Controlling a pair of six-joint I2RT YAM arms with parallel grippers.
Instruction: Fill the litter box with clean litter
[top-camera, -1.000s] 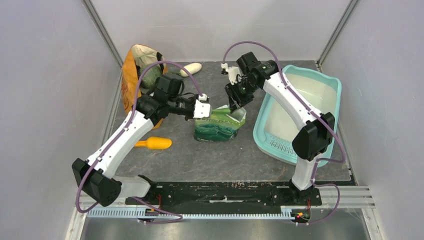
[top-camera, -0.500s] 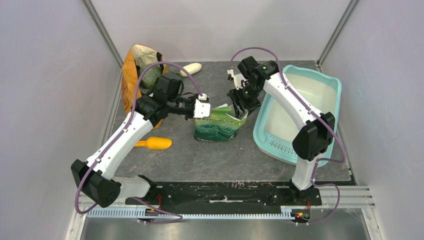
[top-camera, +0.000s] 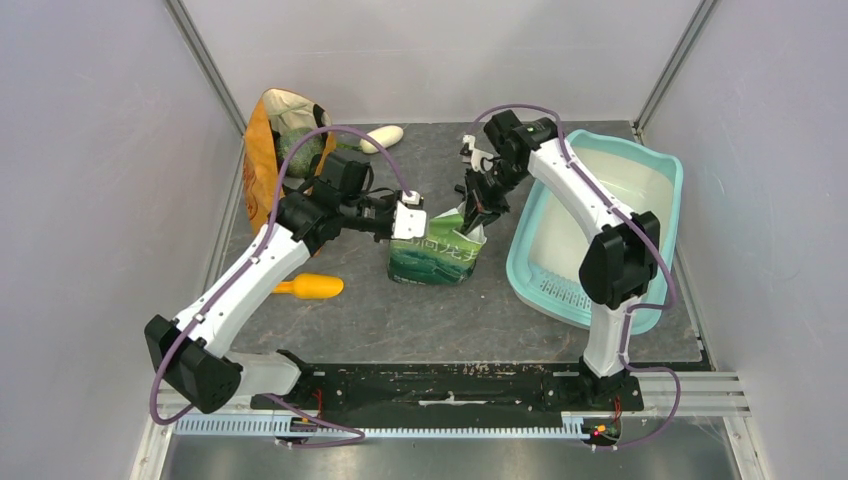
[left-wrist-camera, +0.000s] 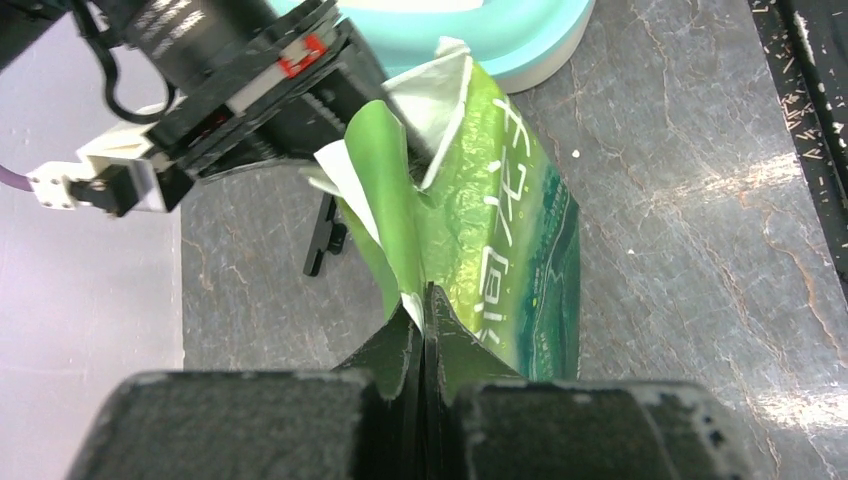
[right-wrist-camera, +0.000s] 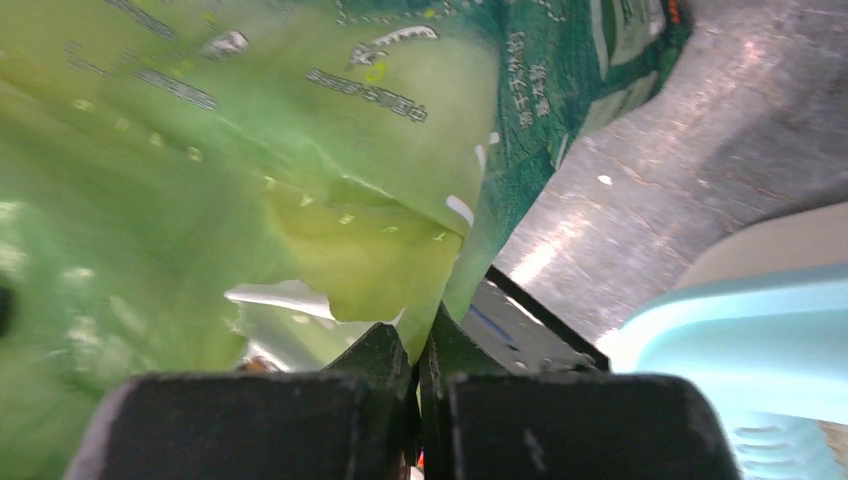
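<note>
The pale-turquoise litter box (top-camera: 655, 165) lies at the right of the table, its whitish floor bare; its rim shows in the left wrist view (left-wrist-camera: 480, 40) and the right wrist view (right-wrist-camera: 740, 340). No litter granules are in view. A green printed bag (top-camera: 437, 255) stands on the table left of the box. My left gripper (top-camera: 418, 228) is shut on the bag's top left edge (left-wrist-camera: 428, 300). My right gripper (top-camera: 473, 222) is shut on the bag's top right edge (right-wrist-camera: 425, 340). The bag's mouth (left-wrist-camera: 440, 110) is torn open.
An orange scoop (top-camera: 310, 287) lies on the table at the left. An orange-tan cloth bag (top-camera: 262, 160) with green items stands at the back left. A whitish oblong object (top-camera: 383, 138) lies at the back. Walls close in left, right and back.
My right gripper has shut on the bag's top right edge. My left gripper has stayed shut on the bag, shifting slightly right.
</note>
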